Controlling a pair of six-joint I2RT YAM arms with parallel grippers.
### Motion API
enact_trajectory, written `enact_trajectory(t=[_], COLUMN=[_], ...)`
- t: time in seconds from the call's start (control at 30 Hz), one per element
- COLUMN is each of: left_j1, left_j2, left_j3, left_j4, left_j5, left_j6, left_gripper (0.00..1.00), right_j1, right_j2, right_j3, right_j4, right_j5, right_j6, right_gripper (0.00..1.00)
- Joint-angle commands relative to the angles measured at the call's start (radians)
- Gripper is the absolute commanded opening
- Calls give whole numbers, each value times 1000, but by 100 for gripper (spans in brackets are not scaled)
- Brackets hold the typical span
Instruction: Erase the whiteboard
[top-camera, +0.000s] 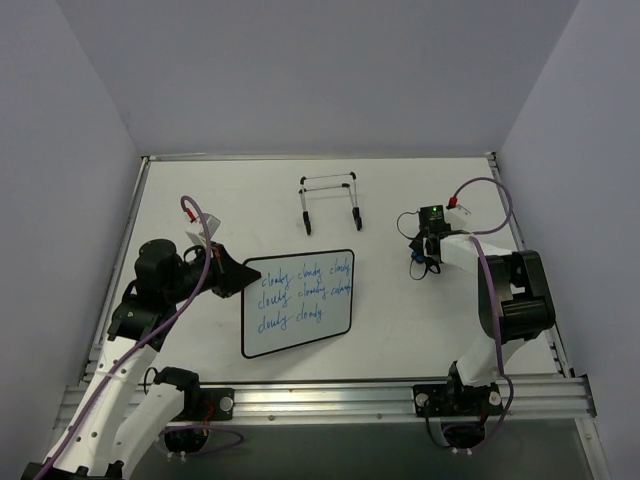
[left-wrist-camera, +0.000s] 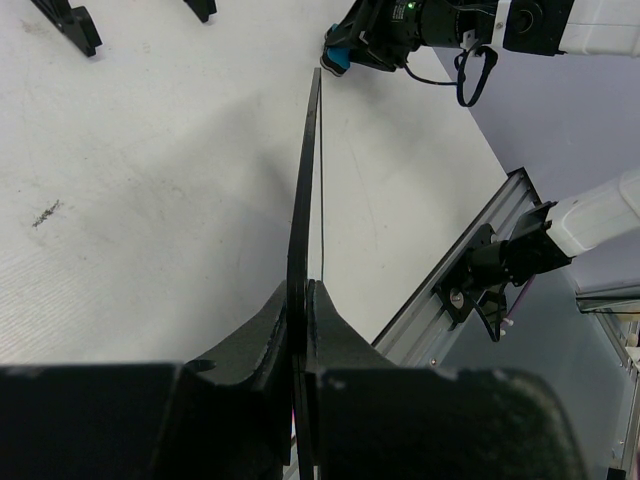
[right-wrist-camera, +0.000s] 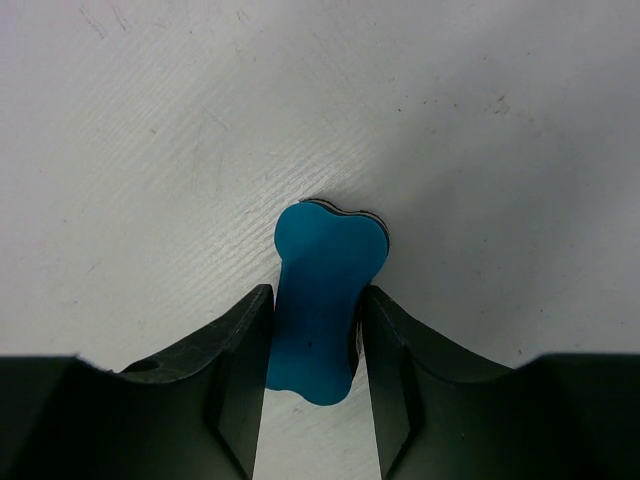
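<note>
wire easel stand (top-camera: 329, 180) — far half of white table (top-camera: 230, 190), metal rail (top-camera: 330, 400) at front

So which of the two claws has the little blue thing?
The right gripper: it is closing on the blue bone-shaped eraser, which stands on the white tabletop. The left gripper instead pinches the edge of the whiteboard.

Black-framed whiteboard (top-camera: 298, 304), blue-scribbled, mid-table

Glossy smooth whiteboard (top-camera: 298, 330), matt scuffed white table (top-camera: 400, 320), smooth blue plastic-looking eraser (right-wrist-camera: 322, 300), ribbed metal rail (top-camera: 330, 400)
</note>
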Motion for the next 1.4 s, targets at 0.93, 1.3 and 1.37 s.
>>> enact_trajectory(t=[0.93,1.3,1.37], left_j1=[-21,-34,-35], left_j2=[-2,1,-1], left_j3=[28,23,23], left_j4=[-19,-24,-29], left_j5=[-60,-78,-90], left_j6=[43,44,46], left_gripper=[2,2,2], right_j1=[523,1065,1078], right_j2=[-857,-548,-497], right_j3=[-290,-157,-137], right_j4=[354,567,586], right_j5=[-227,220,208], right_j6=[-93,-174,-175], right_gripper=[0,0,0])
